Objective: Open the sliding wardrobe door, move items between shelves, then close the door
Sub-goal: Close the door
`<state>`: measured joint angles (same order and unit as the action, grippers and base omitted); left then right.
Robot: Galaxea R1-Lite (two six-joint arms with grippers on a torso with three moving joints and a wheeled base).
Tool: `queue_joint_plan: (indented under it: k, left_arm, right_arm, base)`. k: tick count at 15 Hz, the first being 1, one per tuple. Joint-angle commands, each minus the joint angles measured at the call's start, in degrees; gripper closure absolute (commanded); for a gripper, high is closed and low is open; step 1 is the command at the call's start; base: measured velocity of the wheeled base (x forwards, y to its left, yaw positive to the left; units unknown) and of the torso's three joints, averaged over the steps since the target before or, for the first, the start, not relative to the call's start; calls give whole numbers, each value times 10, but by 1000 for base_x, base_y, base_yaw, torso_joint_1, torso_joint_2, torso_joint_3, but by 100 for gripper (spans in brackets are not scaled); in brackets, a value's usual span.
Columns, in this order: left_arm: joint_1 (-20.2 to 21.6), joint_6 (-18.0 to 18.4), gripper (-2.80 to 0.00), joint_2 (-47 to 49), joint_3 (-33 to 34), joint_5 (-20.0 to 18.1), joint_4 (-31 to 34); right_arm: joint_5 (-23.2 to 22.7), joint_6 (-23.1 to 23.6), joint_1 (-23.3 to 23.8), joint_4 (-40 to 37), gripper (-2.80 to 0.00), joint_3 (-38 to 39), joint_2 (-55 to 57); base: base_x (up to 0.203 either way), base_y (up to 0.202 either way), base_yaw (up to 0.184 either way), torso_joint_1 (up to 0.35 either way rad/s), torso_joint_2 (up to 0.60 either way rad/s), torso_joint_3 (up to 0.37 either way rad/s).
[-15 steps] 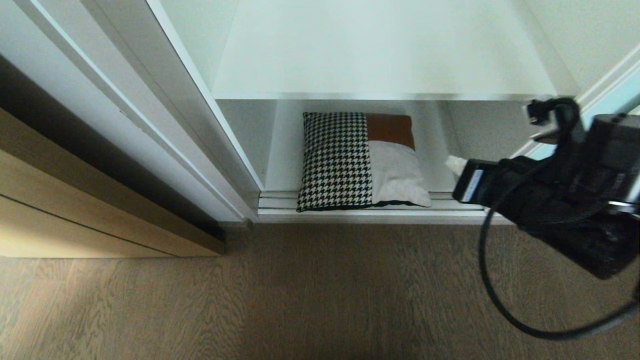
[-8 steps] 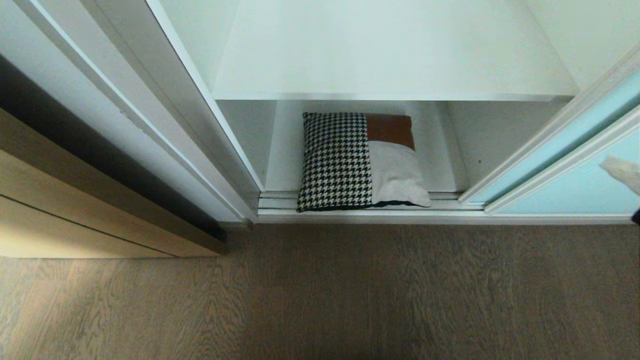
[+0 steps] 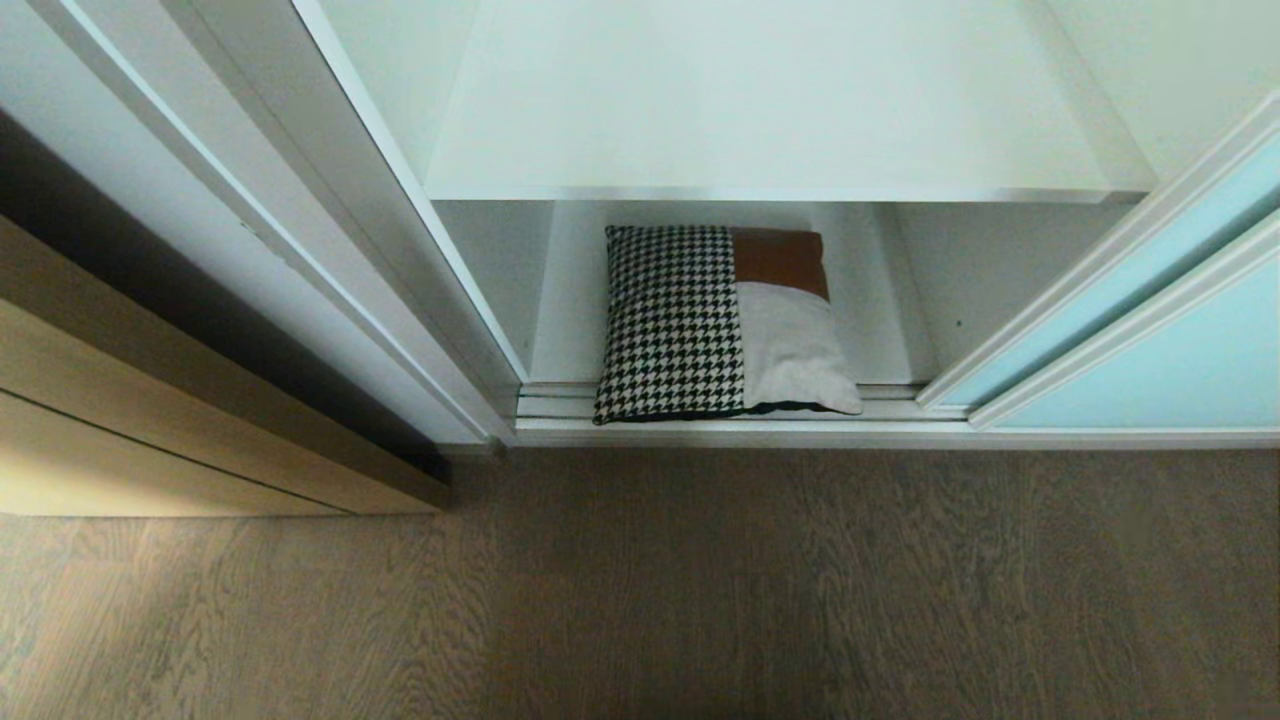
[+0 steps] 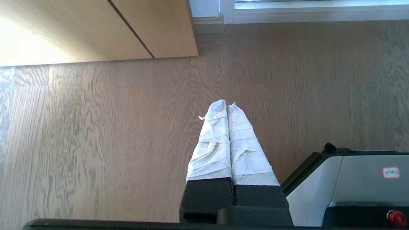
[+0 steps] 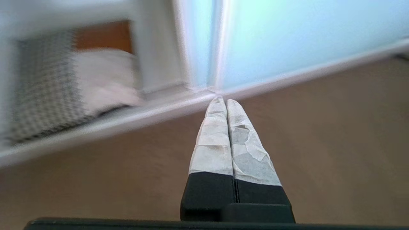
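Cabinet front (image 3: pixel 150 400): far left, light wood, flat and smooth, split by one thin dark seam; its lower corner meets the floor.
Wardrobe frame (image 3: pixel 330 200): white, slanting posts beside the cabinet, forming the left edge of the opening.
Shelves: two white flat boards. The upper shelf (image 3: pixel 770 110) is bare and wide; the lower shelf (image 3: pixel 880 300) sits under it between white side walls.
Cushion (image 3: pixel 715 320): one, square and soft, on the lower shelf. Black-and-white houndstooth on its left half, a brown patch at the rear right, pale beige cloth at the front right. Its front edge lies over the grooved sill track (image 3: pixel 560 400). Bare shelf shows on both sides, more on the right.
Sliding door (image 3: pixel 1180 370): frosted pale blue glass in a thin silver-white frame, pushed to the right; the opening is wider than the cushion.
Floor (image 3: pixel 640 590): grey-brown wood grain planks before the wardrobe.
Left gripper (image 4: pixel 227 107): well above the floor, back from the cabinet corner, two fingers wrapped in white crinkled tape, pressed together, holding nothing.
Right gripper (image 5: pixel 222 100): over the floor, tips pointing toward the sill by the door frame but well short of it, two taped fingers closed, empty.
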<state>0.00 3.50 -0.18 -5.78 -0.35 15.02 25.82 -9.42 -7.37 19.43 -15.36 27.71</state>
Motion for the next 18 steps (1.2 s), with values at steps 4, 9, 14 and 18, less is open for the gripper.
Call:
queue_joint_plan:
  k: [4, 9, 14, 18]
  left_arm:
    - [0, 0, 0, 2, 0, 0, 1]
    - [0, 0, 0, 2, 0, 0, 1]
    - [0, 0, 0, 2, 0, 0, 1]
    - [0, 0, 0, 2, 0, 0, 1]
  right_arm:
    - [-98, 79, 56, -5, 0, 117, -153]
    - [-200, 97, 78, -109, 0, 153, -246]
    - [-253, 76, 78, -194, 0, 154, -277]
    - [-253, 76, 78, -194, 0, 154, -277]
  base:
    - [0, 0, 0, 0, 0, 0]
    - [0, 0, 0, 0, 0, 0]
    - [0, 0, 0, 0, 0, 0]
    - [0, 0, 0, 0, 0, 0]
